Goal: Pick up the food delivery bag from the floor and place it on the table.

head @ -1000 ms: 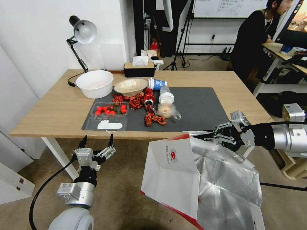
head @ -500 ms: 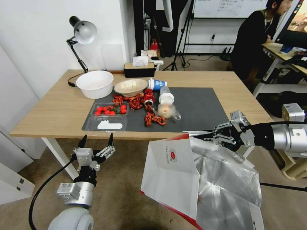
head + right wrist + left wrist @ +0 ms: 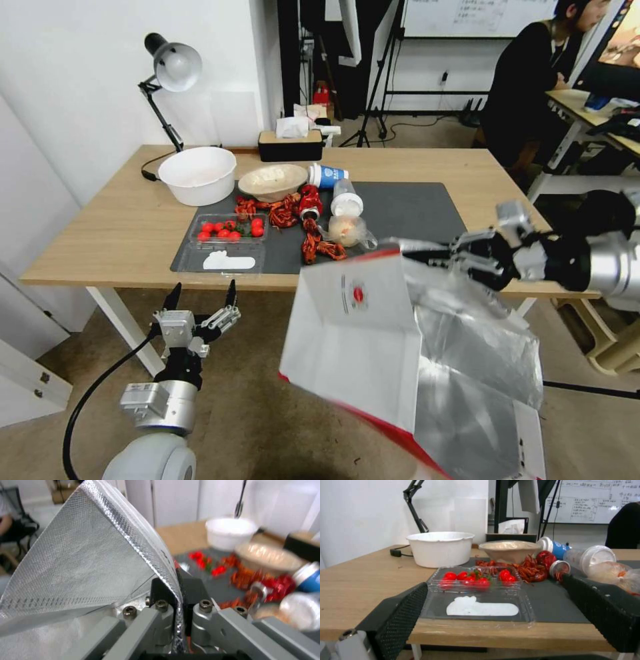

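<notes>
The food delivery bag (image 3: 353, 340), white with a small red logo, red edging and silver foil lining, hangs tilted in the air off the floor (image 3: 253, 413). Its upper rim overlaps the front edge of the light-wood table (image 3: 120, 233) in the head view. My right gripper (image 3: 433, 255) is shut on the bag's foil-lined rim (image 3: 83, 562), and the right gripper (image 3: 178, 587) shows the rim pinched between its pads. Below the table's front edge on the left, my left gripper (image 3: 203, 297) stands open and holds nothing; the left gripper (image 3: 493, 585) faces the tabletop at edge height.
The dark grey mat (image 3: 413, 213) carries a clear box of tomatoes (image 3: 229, 229), red crayfish (image 3: 313, 243), a small clear bag of food (image 3: 347, 231), tipped cups and a paper bowl. A white bowl (image 3: 198, 175), desk lamp and tissue box stand behind. A white cabinet is at far left.
My right gripper has risen and moved toward the table with the bag; the bag's rim now sits above the table edge. The left arm has not moved.
</notes>
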